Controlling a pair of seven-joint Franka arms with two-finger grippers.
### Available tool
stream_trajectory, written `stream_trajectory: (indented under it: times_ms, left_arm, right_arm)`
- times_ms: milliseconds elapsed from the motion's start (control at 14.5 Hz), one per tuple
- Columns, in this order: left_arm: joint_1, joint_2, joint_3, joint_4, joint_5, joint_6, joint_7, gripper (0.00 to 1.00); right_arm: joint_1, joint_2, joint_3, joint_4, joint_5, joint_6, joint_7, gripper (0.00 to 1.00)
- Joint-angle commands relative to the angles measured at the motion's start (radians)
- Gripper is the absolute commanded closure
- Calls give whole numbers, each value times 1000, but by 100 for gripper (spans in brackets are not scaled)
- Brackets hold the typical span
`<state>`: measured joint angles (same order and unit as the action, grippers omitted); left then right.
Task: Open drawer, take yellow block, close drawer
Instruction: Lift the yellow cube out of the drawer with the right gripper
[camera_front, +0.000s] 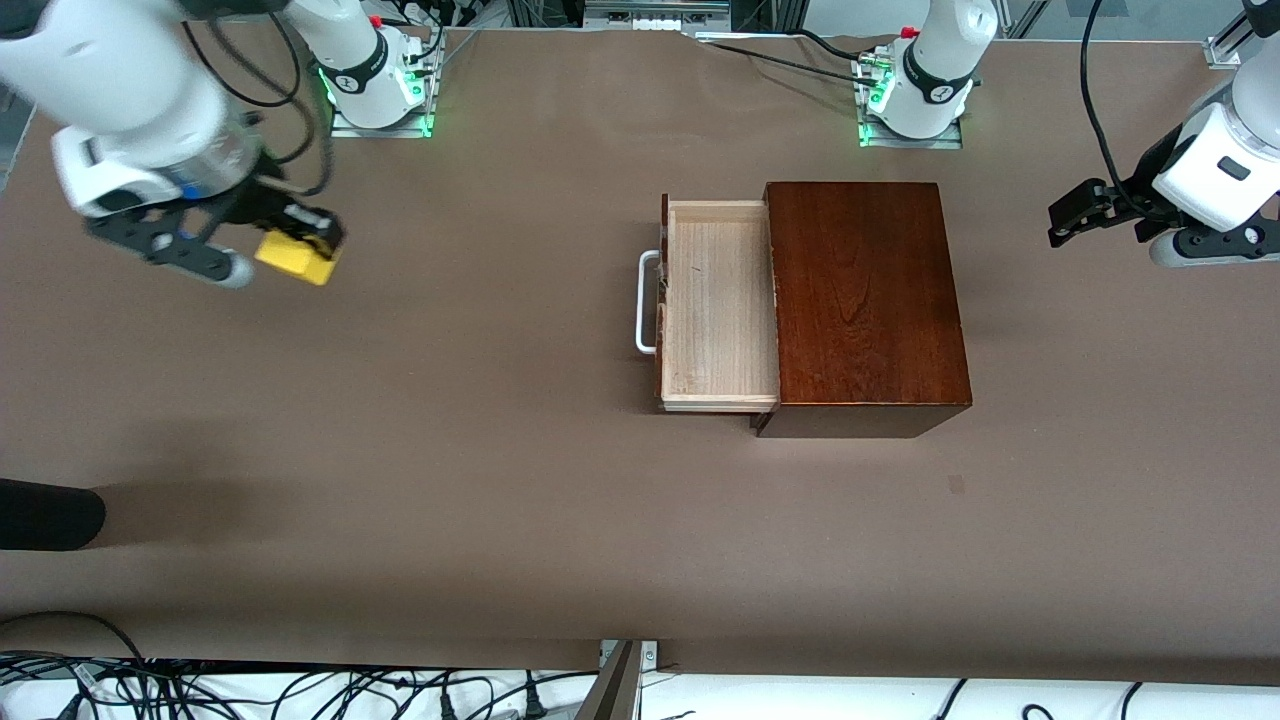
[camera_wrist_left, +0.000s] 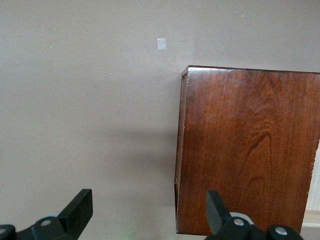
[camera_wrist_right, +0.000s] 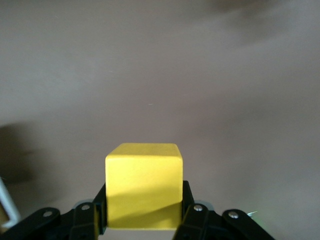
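Observation:
The drawer stands pulled out of the dark reddish-brown wooden box. Its pale wood tray is empty, and its white loop handle points toward the right arm's end. My right gripper is shut on the yellow block and holds it in the air over bare table at the right arm's end. In the right wrist view the block sits between the fingers. My left gripper is open and empty and waits up at the left arm's end. In its wrist view it is over the box's end.
A black object pokes in at the table's edge at the right arm's end, nearer to the front camera. A small pale mark lies on the brown table in front of the box's near side. Cables run along the near edge.

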<state>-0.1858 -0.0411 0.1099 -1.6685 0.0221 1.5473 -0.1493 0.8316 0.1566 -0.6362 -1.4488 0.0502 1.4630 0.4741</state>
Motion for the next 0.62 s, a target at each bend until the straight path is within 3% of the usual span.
stream_trajectory:
  times_ms: [0,207,413,551]
  left_arm:
    - [-1,10,-27,44,-10,-15,5,0]
    - [-4,12,-30,69,-40,-13,17,0]
    - [-11,24,-42,87,-100,-16,17,0]
    - [-20,29,-88,90,-96,-30,14,0]
  right_arm:
    - [17,-46,-97,-114,17,13,-214,100]
    - [15,-49,-143,-240,19,118,-403,100]
    - [15,-51,-146,-388,19,277,-480,100]
    - [17,-54,-146,-499,19,415,-496,100]
